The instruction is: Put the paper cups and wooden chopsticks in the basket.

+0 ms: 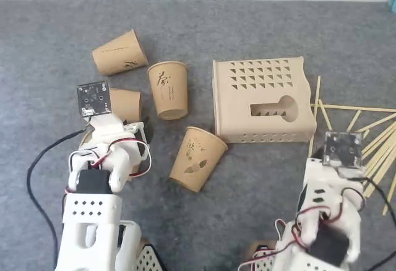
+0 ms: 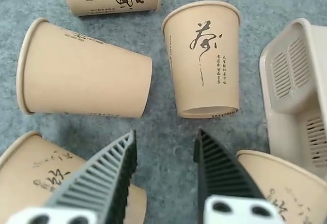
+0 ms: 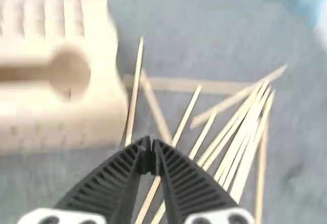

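- Nothing is in the basket (image 1: 263, 101) yet: five paper cups (image 1: 168, 90) lie on the bench (image 1: 49, 30) to its left, and chopsticks (image 1: 371, 144) lie scattered to its right
- Basket: stiff beige plastic, boxy, with punched triangular holes
- Cups: tan, tapered, with rolled rims
- Chopsticks: thin pale wood
- Bench: grey felt-like cover
- Left gripper (image 2: 164, 137) is partly open and empty over the cups
- Right gripper (image 3: 152, 144) is closed above the chopsticks; it pinches none

Left end effector (image 2: 165, 133) partly open; right end effector (image 3: 152, 142) pinched closed.
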Tool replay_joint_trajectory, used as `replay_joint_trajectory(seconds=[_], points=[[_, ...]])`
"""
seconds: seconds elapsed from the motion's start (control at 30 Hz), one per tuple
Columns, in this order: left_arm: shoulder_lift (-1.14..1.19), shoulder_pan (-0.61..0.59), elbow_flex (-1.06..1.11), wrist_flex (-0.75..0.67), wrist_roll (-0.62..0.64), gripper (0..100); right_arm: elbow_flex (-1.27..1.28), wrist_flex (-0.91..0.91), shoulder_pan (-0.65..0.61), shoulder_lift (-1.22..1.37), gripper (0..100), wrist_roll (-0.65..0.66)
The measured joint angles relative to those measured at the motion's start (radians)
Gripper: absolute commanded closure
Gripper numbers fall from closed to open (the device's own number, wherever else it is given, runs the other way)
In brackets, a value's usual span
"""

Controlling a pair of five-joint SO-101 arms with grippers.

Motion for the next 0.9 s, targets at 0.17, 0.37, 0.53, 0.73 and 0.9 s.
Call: replay_joint_trajectory(seconds=[0.17,0.37,0.53,0.73,0.9], points=[[0.0,0.0,0.0,0.0,0.0,82,-0.163,0.0,0.0,0.244,98.8,-0.032],[0.0,0.0,0.0,0.0,0.0,82,-0.454,0.02,-0.002,0.75,91.0,-0.172],[0.0,0.0,0.003,0.0,0.0,82,-0.747,0.127,-0.094,1.143,80.5,-0.311],[0.0,0.0,0.037,-0.049,0.0,82,-1.036,0.166,-0.195,1.484,83.7,-0.459],[0.0,0.0,0.037,-0.054,0.0,82,-1.171,0.166,-0.241,1.688,83.6,-0.499]])
